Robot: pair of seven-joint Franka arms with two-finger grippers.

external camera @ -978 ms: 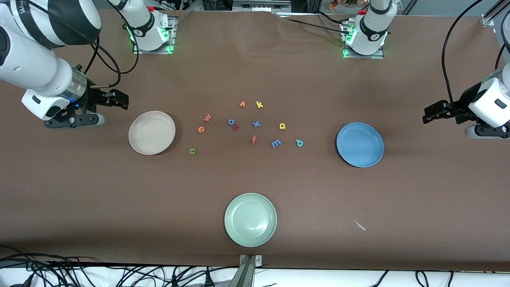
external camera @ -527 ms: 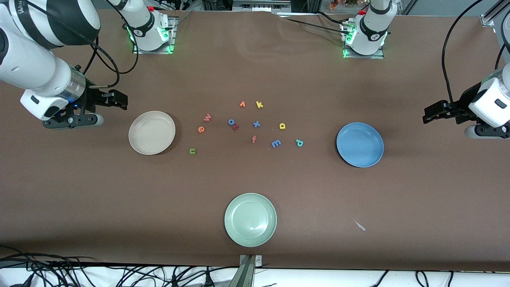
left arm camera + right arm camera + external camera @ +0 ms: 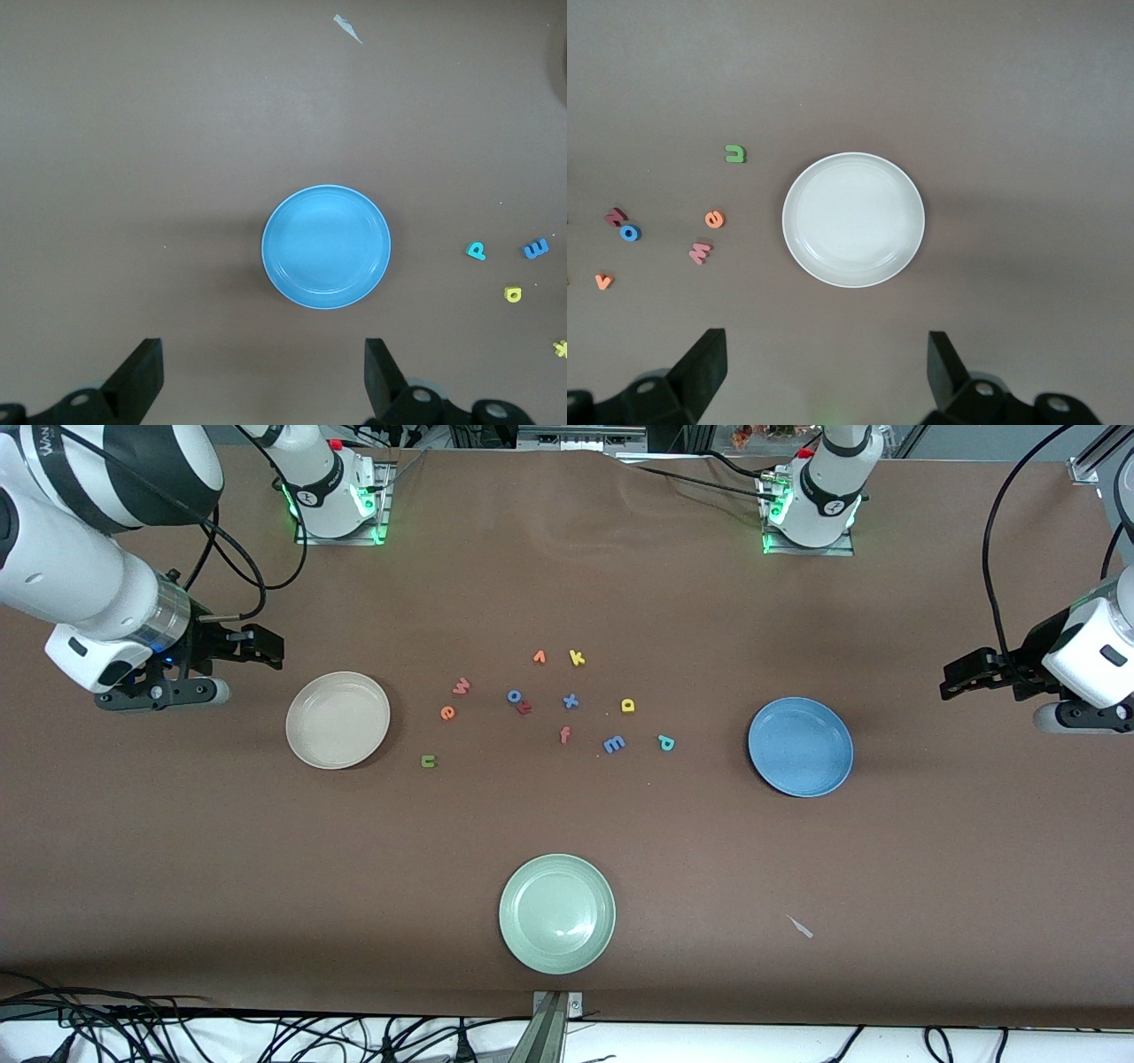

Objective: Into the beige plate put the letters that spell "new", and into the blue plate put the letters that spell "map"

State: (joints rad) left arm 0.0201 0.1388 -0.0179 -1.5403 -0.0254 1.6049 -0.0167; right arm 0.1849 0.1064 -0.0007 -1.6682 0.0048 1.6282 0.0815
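The beige plate [image 3: 337,720] [image 3: 853,220] lies bare toward the right arm's end. Beside it lie the olive n [image 3: 429,761] [image 3: 734,153], orange e [image 3: 448,712] [image 3: 714,218] and pinkish w [image 3: 462,686] [image 3: 700,252]. The blue plate [image 3: 800,747] [image 3: 326,246] lies bare toward the left arm's end, with the teal p [image 3: 666,742] [image 3: 477,251], blue m [image 3: 614,743] [image 3: 536,249] and yellow a [image 3: 628,705] [image 3: 513,293] close by. My right gripper [image 3: 264,648] [image 3: 827,367] hovers open beside the beige plate. My left gripper [image 3: 957,677] [image 3: 264,372] hovers open beside the blue plate, holding nothing.
More loose letters sit mid-table: an orange v [image 3: 539,657], yellow k [image 3: 577,658], blue o [image 3: 514,695], blue x [image 3: 570,701] and salmon f [image 3: 564,734]. A pale green plate [image 3: 557,913] lies near the front edge, with a paper scrap [image 3: 800,926] beside it.
The right arm has drifted very slightly away from the beige plate. The left arm, plates and letters have not moved.
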